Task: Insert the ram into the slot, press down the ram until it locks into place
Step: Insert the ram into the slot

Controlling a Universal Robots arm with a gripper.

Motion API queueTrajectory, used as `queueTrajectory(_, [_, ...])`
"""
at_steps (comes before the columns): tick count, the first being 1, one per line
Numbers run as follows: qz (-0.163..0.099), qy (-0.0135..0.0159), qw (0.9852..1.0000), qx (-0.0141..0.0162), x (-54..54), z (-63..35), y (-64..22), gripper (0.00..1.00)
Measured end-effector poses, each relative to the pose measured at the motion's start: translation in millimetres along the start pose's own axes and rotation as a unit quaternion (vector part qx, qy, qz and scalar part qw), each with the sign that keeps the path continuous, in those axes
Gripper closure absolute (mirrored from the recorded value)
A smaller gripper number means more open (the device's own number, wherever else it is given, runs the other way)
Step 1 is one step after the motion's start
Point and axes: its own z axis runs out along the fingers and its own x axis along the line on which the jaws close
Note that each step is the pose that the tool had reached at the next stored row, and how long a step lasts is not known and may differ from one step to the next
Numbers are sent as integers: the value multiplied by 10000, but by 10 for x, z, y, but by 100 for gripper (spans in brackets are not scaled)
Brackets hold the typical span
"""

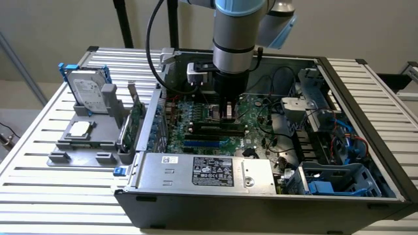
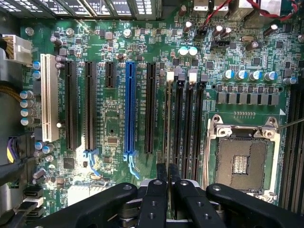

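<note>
The ram shows edge-on as a thin pale line standing in the outermost of the black memory sockets, beside the white latches. My gripper sits over the ram's middle. Its two black fingers are pinched together. In the exterior view the gripper reaches straight down inside the open computer case onto the green motherboard, right above the sockets.
The bare CPU socket lies beside the memory sockets, and a blue expansion slot on the other side. A power supply, cables and a blue drive cage crowd the case. Outside it, a grey stand holds a hard drive and a green card.
</note>
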Motion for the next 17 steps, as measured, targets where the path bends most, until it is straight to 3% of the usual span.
queueTrajectory(17, [0, 1, 10000, 0, -4, 26, -13, 87])
